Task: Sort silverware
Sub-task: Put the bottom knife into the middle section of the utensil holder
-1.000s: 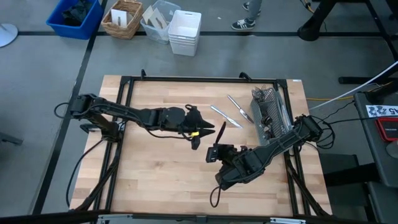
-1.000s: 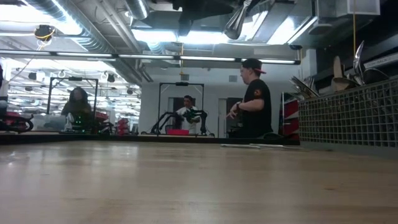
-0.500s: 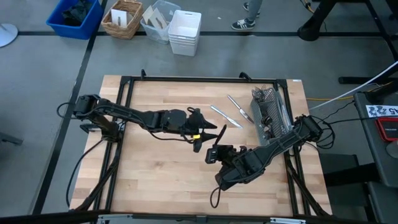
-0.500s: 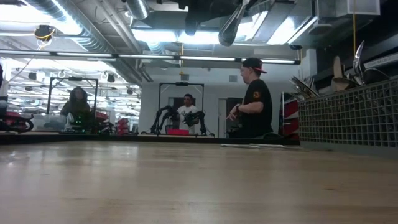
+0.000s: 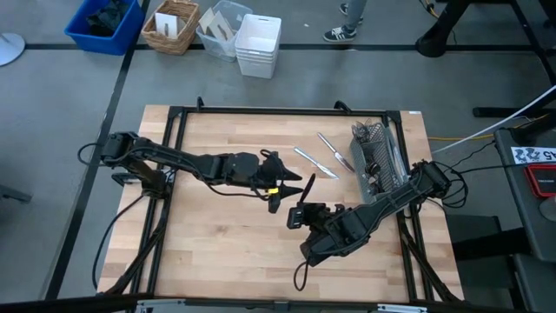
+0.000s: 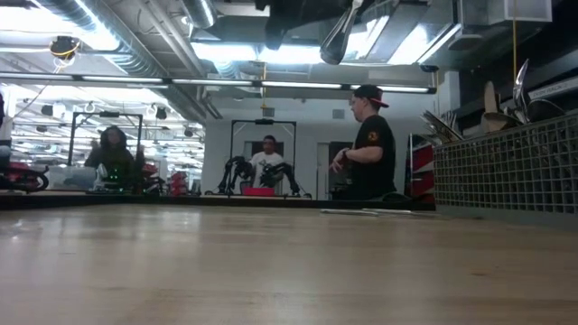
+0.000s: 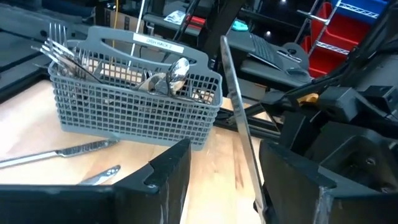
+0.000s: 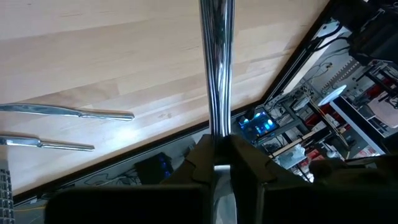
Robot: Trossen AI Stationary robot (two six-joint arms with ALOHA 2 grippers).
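A slim silver utensil sticks out of my right gripper, which is shut on it above the table's middle. The utensil runs up between the open fingers of my left gripper, close to one finger. In the high view my left gripper sits just left of the utensil. Which kind of utensil it is, I cannot tell. The grey mesh caddy at the right holds forks and spoons. Two knives lie flat on the wood beside it. My right gripper pinches one end of the utensil between its two fingers. The fingers slant down from the table's near right, and the utensil stands up at an angle to them, lifted clear of the table. My left gripper: whether the near finger touches the utensil, I cannot tell.
A black frame borders the wooden table. Bare wood lies at the near left. Bins and a basket stand on the floor beyond the far edge. People stand in the room behind.
My left gripper has opened around the utensil and kept its place. The utensil stays in my right gripper, clear of the table, and has swung slightly.
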